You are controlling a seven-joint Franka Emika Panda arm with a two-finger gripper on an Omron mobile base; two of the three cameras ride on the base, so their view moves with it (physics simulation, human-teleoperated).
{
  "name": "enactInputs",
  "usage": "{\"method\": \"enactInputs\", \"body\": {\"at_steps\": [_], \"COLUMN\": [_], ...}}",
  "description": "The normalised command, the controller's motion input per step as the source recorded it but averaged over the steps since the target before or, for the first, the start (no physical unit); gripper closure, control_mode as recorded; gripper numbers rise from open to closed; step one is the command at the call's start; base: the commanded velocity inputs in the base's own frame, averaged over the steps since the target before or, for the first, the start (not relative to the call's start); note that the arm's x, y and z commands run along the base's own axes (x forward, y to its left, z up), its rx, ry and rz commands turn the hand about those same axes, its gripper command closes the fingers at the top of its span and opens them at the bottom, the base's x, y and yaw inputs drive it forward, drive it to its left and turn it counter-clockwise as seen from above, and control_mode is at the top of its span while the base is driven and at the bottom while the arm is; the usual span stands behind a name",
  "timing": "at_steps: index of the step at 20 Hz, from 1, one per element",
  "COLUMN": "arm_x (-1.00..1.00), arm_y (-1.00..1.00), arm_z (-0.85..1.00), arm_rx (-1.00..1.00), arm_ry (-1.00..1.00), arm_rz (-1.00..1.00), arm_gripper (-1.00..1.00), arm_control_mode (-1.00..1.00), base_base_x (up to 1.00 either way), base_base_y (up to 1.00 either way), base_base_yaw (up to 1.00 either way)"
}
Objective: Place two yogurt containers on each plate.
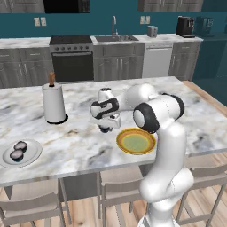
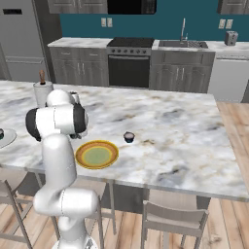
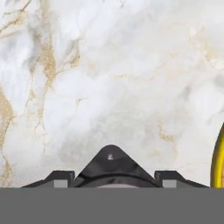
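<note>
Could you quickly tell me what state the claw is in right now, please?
Claw: closed on a yogurt container, just above the marble counter.

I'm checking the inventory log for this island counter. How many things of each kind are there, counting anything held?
Plates: 2
Yogurt containers: 4, one held in the gripper
Paper towel roll: 1
Total: 7

I see just a sliver of the yellow-rimmed plate (image 3: pixel 218 159) at the hand view's right edge — the gripper (image 1: pixel 105 129) hides whatever sits between its fingers; the grip is unreadable.
</note>
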Motion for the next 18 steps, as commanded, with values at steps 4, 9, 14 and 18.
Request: {"method": "enactInputs", "body": {"at_steps": [4,9,14,18], "arm_x": [-0.33,-0.4,-0.12,-0.11], "arm_y": [-0.61,-0.74,-0.48,-0.32], "arm_z": [0.72,0.46,0.03,0.0], "arm_rx": [0.06,0.02,0.0,0.0], "arm_ry": [-0.01,-0.01,0.17,0.1], "arm_rz": [-0.13,-0.13,-0.15,-0.03], "arm_gripper": [1.0,1.0,1.0,1.0], "arm_control_mode": [-1.0,-1.0,-1.0,-1.0], "base_base_x": [0.0,0.0,0.0,0.0], "base_base_y": [0.0,0.0,0.0,0.0], "base_base_yaw": [0.0,0.0,0.0,0.0]}}
